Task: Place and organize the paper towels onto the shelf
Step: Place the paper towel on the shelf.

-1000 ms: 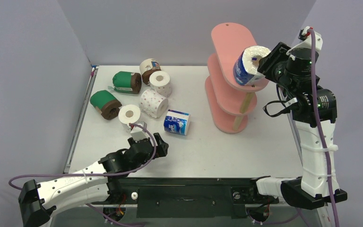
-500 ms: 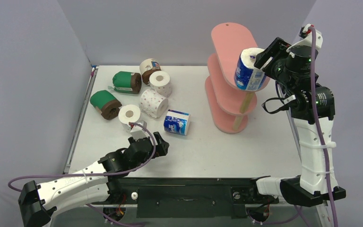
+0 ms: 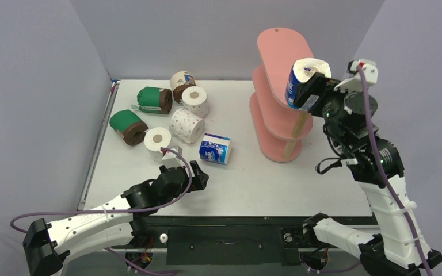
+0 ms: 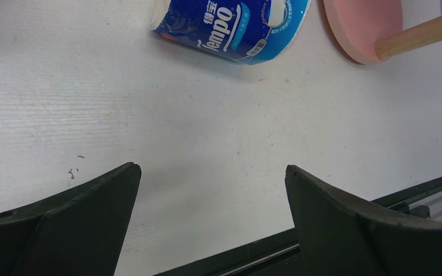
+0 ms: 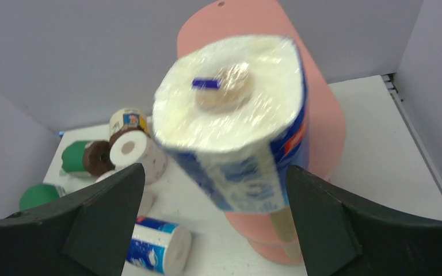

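Right end effector (image 5: 212, 169) is up at the shelf (image 3: 279, 52), the pink three-tier rack standing at 2 o'clock on the desk (image 3: 265, 178). Its jaws are spread wide, and a blue-white wrapped roll (image 3: 299, 80) sits between them on the near end of the top board, end face up and a touch tilted. In the right wrist view there is a clear gap between the roll and one finger. On the other side I can't tell whether the finger touches the wrap. So that's one roll on the shelf, top tier.

Seven more lie on the desk. The second blue-white roll (image 3: 215, 149) is on its side near the centre. At 10 o'clock come three white rolls (image 3: 187, 125), two green-wrapped brown rolls (image 3: 128, 125) toward 9, and one cream-wrapped roll (image 3: 181, 82) farthest back.

Left end effector (image 4: 210, 167) hangs low over the desk at 7 o'clock, fingers fully apart with only bare desk between them. The second blue-white roll is just ahead of it, apart from it.
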Robot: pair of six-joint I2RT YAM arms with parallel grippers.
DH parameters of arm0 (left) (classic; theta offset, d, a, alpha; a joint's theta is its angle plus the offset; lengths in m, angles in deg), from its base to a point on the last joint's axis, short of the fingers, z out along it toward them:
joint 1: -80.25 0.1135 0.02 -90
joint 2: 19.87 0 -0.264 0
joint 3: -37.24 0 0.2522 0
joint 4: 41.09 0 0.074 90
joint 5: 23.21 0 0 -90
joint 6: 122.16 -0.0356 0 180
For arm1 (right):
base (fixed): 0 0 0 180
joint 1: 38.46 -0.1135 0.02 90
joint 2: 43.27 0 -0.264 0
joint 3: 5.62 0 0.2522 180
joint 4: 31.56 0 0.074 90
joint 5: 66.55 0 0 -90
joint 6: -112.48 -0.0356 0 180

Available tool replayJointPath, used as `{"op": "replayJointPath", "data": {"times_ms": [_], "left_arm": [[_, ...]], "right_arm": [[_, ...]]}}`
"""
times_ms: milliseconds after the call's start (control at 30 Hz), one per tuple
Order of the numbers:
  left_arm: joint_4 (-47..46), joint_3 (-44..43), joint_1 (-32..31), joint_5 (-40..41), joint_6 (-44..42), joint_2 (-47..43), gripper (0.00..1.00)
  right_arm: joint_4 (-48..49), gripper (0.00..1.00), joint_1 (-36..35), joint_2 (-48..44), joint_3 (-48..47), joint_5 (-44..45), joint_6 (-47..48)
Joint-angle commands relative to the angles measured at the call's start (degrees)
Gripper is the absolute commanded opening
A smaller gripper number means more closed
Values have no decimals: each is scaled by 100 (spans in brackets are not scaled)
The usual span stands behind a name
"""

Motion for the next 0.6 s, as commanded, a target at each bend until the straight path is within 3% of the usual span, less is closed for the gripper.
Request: {"op": "replayJointPath", "data": {"times_ms": [0, 167, 367, 567], "left_arm": [[-329, -95, 38, -135, -106, 82, 97], [-319, -53, 51, -190, -56, 56, 97], [-297, -8, 54, -195, -33, -30, 97], [-234, 65, 56, -195, 8, -176, 97]], "right_arm": [[1438, 89, -949, -863, 1267, 1354, 1134], [1446, 94, -1002, -1310, 1801, 1322, 1282], [1337, 94, -827, -1202, 1897, 1677, 974], [1457, 94, -22, -909, 1841, 709, 764]]}}
